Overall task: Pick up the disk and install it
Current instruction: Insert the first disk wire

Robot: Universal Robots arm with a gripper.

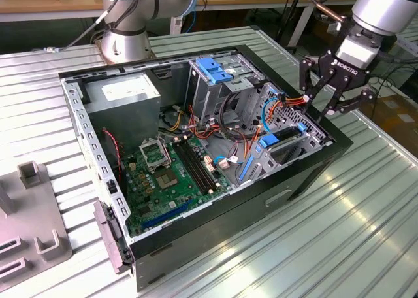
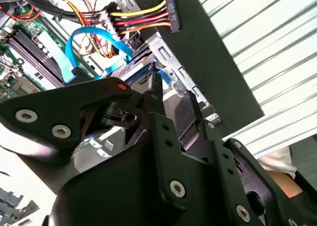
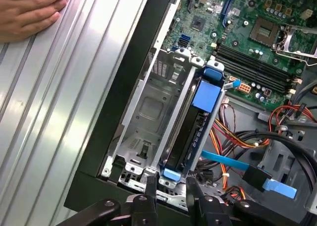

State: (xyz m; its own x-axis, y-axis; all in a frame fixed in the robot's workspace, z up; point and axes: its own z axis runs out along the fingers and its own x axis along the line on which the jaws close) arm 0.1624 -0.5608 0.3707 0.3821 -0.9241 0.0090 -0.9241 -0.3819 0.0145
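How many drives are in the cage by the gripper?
1: the dark hard drive with blue rails, in the metal cage slot nearer the green motherboard; the neighbouring slot holds none.

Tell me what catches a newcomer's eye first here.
The open case with its green motherboard sits in the middle of the exterior view. The gripper hangs open over the case's corner at the exterior view's right, above the blue-railed disk standing in its cage. In the first wrist view, a hand rests on the table.

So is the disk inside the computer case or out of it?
Inside. In the first wrist view the disk stands on edge in the metal drive cage; in the exterior view the gripper hangs open, empty.
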